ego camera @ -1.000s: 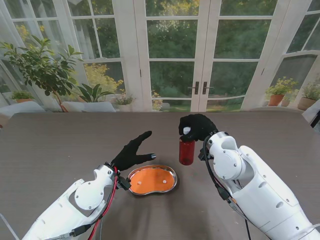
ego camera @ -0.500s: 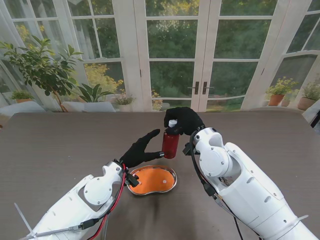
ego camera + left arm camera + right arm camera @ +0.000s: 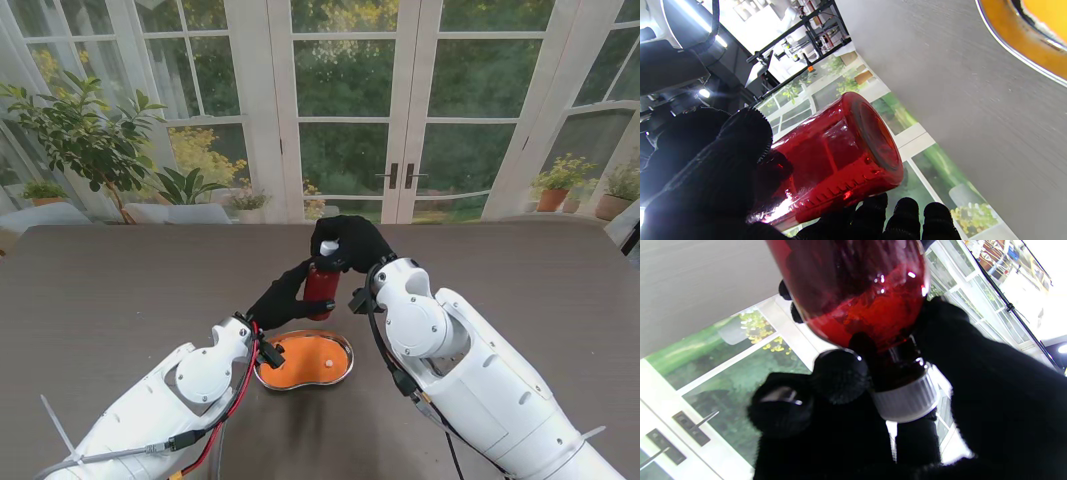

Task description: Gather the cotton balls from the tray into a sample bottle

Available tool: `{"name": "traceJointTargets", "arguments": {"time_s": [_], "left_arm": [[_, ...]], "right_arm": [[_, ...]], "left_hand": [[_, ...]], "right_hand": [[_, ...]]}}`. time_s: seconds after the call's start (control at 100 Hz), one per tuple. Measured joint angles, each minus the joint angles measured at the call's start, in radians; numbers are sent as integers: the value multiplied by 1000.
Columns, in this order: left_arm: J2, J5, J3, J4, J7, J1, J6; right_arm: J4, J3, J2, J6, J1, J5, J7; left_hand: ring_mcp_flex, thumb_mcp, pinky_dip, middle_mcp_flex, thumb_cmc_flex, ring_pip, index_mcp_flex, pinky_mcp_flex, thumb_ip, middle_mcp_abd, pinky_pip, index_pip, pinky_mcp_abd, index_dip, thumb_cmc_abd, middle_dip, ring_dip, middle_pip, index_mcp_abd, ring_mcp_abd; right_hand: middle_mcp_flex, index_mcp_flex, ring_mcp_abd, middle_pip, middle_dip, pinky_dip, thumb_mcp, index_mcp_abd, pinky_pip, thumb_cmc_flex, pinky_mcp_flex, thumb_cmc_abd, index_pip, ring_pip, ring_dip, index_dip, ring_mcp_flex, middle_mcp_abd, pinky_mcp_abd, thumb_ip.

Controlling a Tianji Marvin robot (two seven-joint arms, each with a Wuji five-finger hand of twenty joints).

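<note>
Mid-handover: red sample bottle (image 3: 320, 283) at frame centre, lifted off the counter (image 3: 120, 280), white cap (image 3: 907, 400) on. Right robot hand (image 3: 347, 243) clamps the neck; left robot hand (image 3: 282, 297) is still open around the body. Kidney tray (image 3: 343, 362) sits just lower, cotton balls (image 3: 329, 361) inside. Next: left steadies, right unscrews cap.

Glossy red bottle (image 3: 836, 156), matt woodgrain table (image 3: 100, 290)

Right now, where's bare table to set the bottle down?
Bare table runs left of the tray, and more lies far right. It is crowded above the tray's far edge: the right hand grips the red bottle there, the left hand still open around it.
</note>
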Motion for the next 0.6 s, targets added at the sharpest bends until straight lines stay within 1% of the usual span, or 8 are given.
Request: {"name": "traceJointTargets", "arguments": {"time_s": [0.12, 0.26, 0.33, 0.36, 0.41, 0.45, 0.51, 0.6], "left_arm": [[-7, 8, 9, 12, 37, -6, -5], [-22, 7, 19, 37, 84, -15, -34], [-32, 5, 22, 51, 108, -18, -51], [-36, 4, 24, 57, 123, -19, -57], [-44, 5, 27, 65, 152, -20, -66], [-49, 5, 27, 70, 167, -20, -69], [-57, 5, 27, 75, 185, -20, -76], [-69, 11, 29, 86, 229, -19, -87]], "right_arm": [[1, -8, -3, -3, 1, 6, -4], [6, -14, -10, -7, 2, 27, -20], [8, -15, -12, -9, 2, 33, -24], [8, -16, -13, -9, 3, 35, -25], [9, -17, -14, -10, 3, 38, -27], [9, -18, -15, -10, 4, 42, -29], [11, -19, -17, -10, 5, 49, -32], [14, -23, -18, -10, 8, 51, -34]], "left_hand": [[45, 34, 8, 35, 0, 39, 28, 50, -8, 15, 28, 0, 16, 7, -36, 7, 45, 12, 0, 28], [133, 128, 112, 120, -15, 144, 83, 142, -8, 42, 164, 17, 53, 12, -91, 72, 138, 45, 1, 75], [184, 169, 198, 173, 3, 231, 130, 151, -9, 59, 398, 35, 73, 19, -126, 111, 190, 64, 11, 97], [218, 191, 197, 227, 14, 284, 172, 147, -9, 68, 586, 42, 86, 27, -146, 137, 215, 86, 40, 111], [264, 206, 181, 279, 26, 345, 224, 146, -10, 76, 766, 66, 104, 38, -168, 162, 232, 101, 47, 132], [292, 220, 181, 309, 29, 377, 245, 149, -10, 78, 834, 82, 115, 46, -180, 176, 243, 124, 49, 137], [385, 223, 192, 412, 47, 448, 352, 199, -11, 81, 939, 152, 154, 85, -201, 215, 265, 176, 57, 161], [497, 223, 228, 525, 63, 543, 455, 272, -12, 83, 1040, 250, 199, 152, -235, 272, 293, 249, 57, 177]], "right_hand": [[0, 0, 0, 0, 1, 0, 0, 0, 0, 0, 0, 0, 0, 0, 0, 0, 0, 1, 0, 0], [0, 0, 0, -7, 2, 0, 0, 0, 1, 2, 0, 0, 4, 16, 0, 0, 0, 2, 0, 0], [-1, 0, 0, -22, 2, 0, -9, 0, 1, 10, 0, 0, 5, 17, 0, 0, 0, 2, 0, 0], [-4, 0, 1, -28, 2, 0, -9, 0, 1, 10, 0, 0, 6, 17, 0, 0, 0, 2, 0, 0], [-9, 0, 1, -32, 2, 0, -9, 0, 1, 11, 0, 0, 6, 17, 0, 0, 0, 2, 0, 0], [-14, 0, 1, -33, 2, 0, -9, 0, 1, 13, 0, 0, 6, 19, 0, 0, 0, 2, 0, 0], [-14, 0, 1, -33, 2, 0, -10, 0, 1, 14, 0, 0, 6, 29, 1, 0, 0, 2, 0, 0], [-17, -4, 1, -45, 2, 0, -10, 0, 1, 21, 0, 0, 9, 30, 1, 0, 0, 2, 0, 0]]}}
